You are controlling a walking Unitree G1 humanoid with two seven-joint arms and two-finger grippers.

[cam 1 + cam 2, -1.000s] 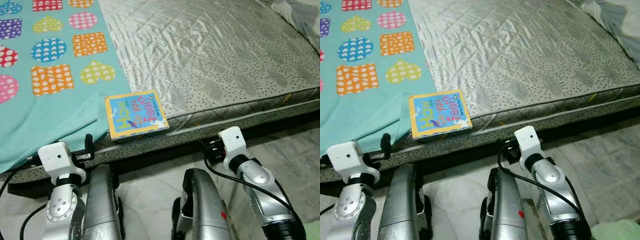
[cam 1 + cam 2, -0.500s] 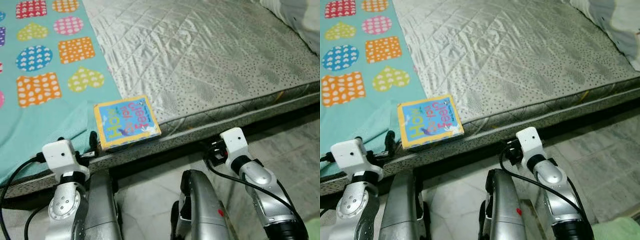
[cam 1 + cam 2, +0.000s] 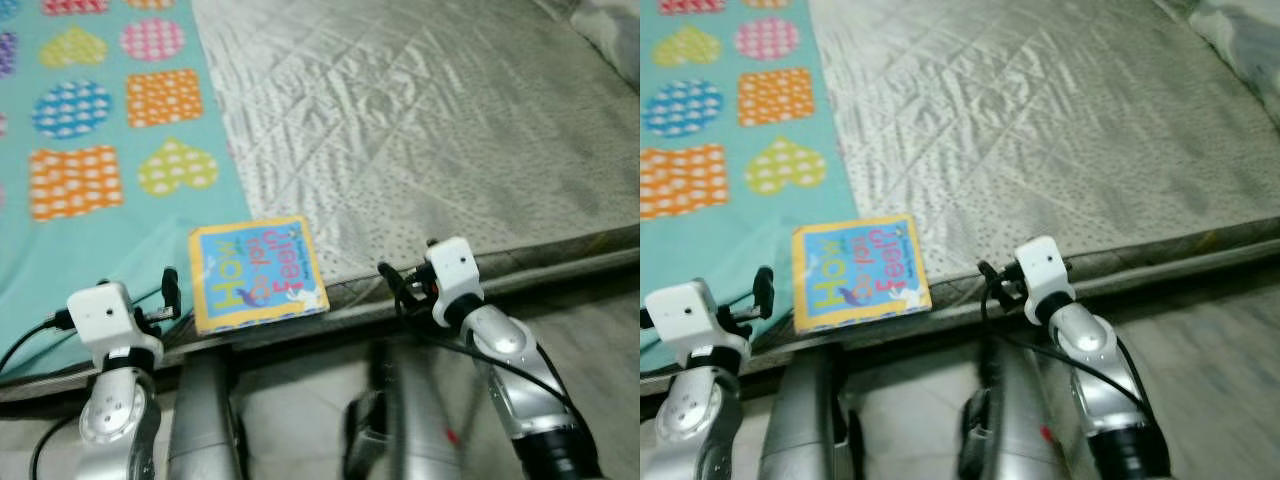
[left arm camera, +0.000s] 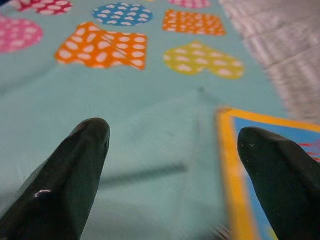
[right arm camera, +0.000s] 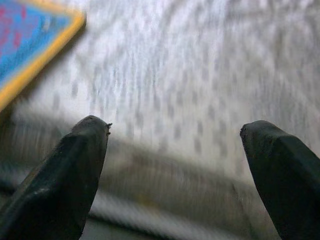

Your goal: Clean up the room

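teal sheet (image 3: 90,230) w/ heart & square prints | grey quilted mattress (image 3: 430,130) (bare) | tile floor (image 3: 590,320)

A home bedroom — a quilted mattress (image 3: 420,130) with a patterned sheet (image 3: 90,160); marble floor (image 3: 590,320) beside it.

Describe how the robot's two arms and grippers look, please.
Both arms are silver metal with rounded joints. Each wrist carries a white boxy camera housing with a small dark lens and black cables. The left gripper and right gripper each have two long, black, tapered fingers.
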